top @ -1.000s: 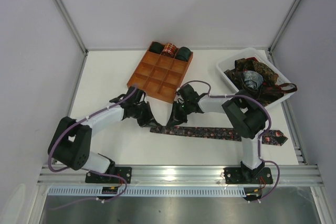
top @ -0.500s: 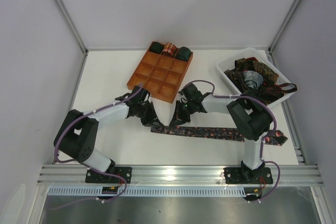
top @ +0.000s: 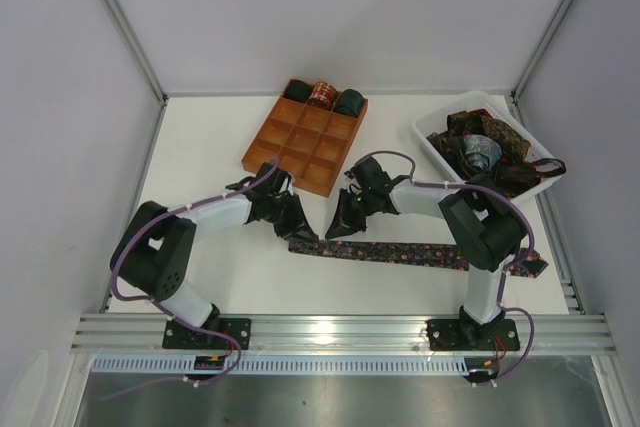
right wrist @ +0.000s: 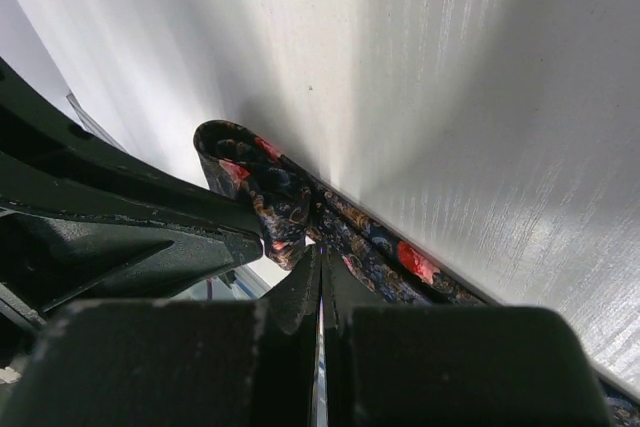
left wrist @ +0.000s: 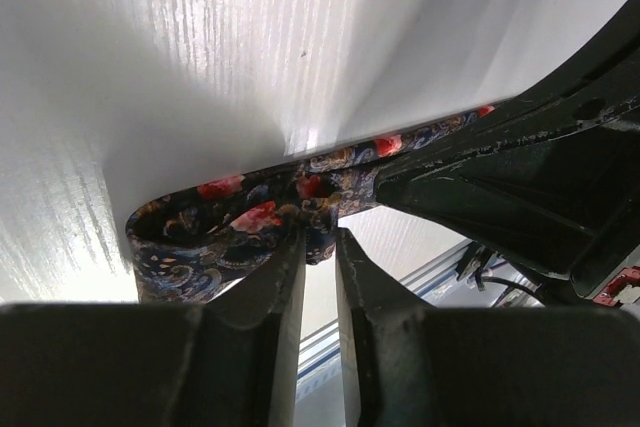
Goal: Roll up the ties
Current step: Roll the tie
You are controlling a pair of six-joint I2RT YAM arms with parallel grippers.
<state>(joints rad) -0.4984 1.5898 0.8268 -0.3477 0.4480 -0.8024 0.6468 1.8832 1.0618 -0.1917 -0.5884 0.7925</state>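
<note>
With the left gripper (left wrist: 320, 243) parted a crack, only the right gripper (right wrist: 319, 249), pinched shut, holds the folded end of the dark red-flowered paisley fabric tie (top: 400, 253) across the lower centre, and that fold could spring flat.

**No readable writing in any view**

No words, numbers, labels or brand marks can be made out in the overhead view or in either wrist view. The only markings are the print on the tie (top: 380, 252) lying along the near part of the worktop, and that shows red flowers and pale swirls on dark cloth, not letters.
</note>
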